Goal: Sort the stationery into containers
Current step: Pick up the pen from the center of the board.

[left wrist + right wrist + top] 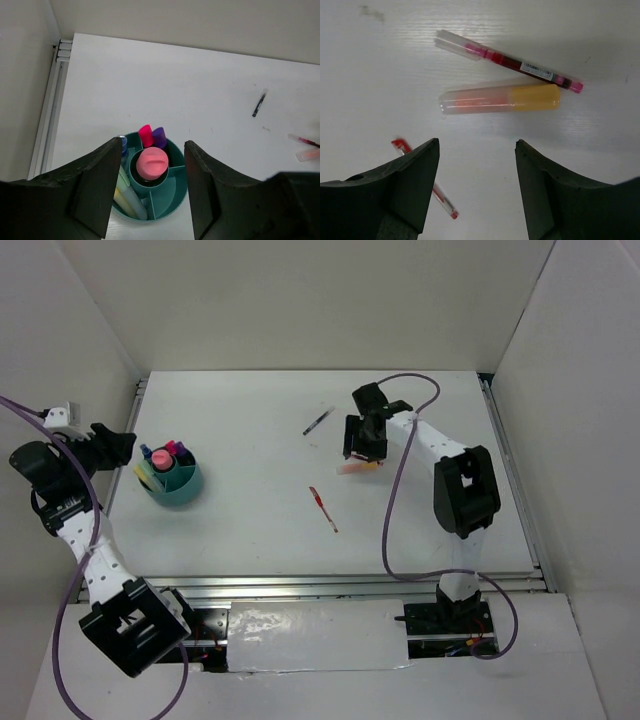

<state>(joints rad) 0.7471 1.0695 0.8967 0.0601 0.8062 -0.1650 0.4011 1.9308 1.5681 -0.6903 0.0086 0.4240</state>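
Observation:
The teal cup stands at the table's left and holds pink, purple, yellow and pastel green highlighters and a blue-capped tube. My left gripper is open and empty just left of it. In the left wrist view the open gripper frames the cup. My right gripper is open and empty above an orange highlighter, with a dark red pen with pink ends beyond it. The right gripper touches neither. A thin red pen lies mid-table and a dark pen farther back.
White walls enclose the table on the left, back and right. A metal rail runs along the left edge beside the cup. The red pen lies partly under the right gripper's left finger in the right wrist view.

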